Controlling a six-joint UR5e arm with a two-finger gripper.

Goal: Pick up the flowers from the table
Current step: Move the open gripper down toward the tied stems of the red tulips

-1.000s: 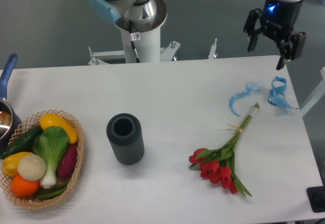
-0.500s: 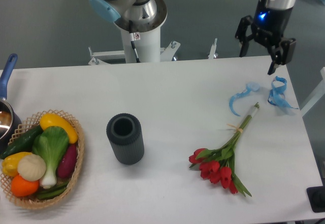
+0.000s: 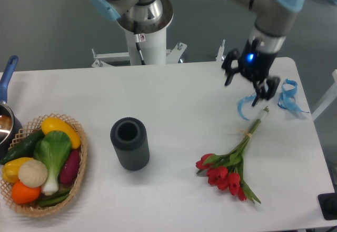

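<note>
The flowers (image 3: 230,163), red tulips with green leaves and long tied stems, lie on the white table (image 3: 174,100) at the right front, pale stem ends pointing up-right. My gripper (image 3: 243,90) is open and empty. It hangs over the table just above and left of the stem ends, not touching the bunch. It partly covers a curly blue ribbon.
Two curly blue ribbons (image 3: 287,96) lie near the right edge behind the flowers. A dark ribbed cylinder (image 3: 129,143) stands mid-table. A basket of vegetables (image 3: 42,163) sits at the left front, a blue-handled pot (image 3: 6,113) behind it. The robot base (image 3: 142,27) stands at the back.
The gripper has come down and to the left, from behind the table's right back corner to over the ribbons near the stem ends. The flowers have not moved.
</note>
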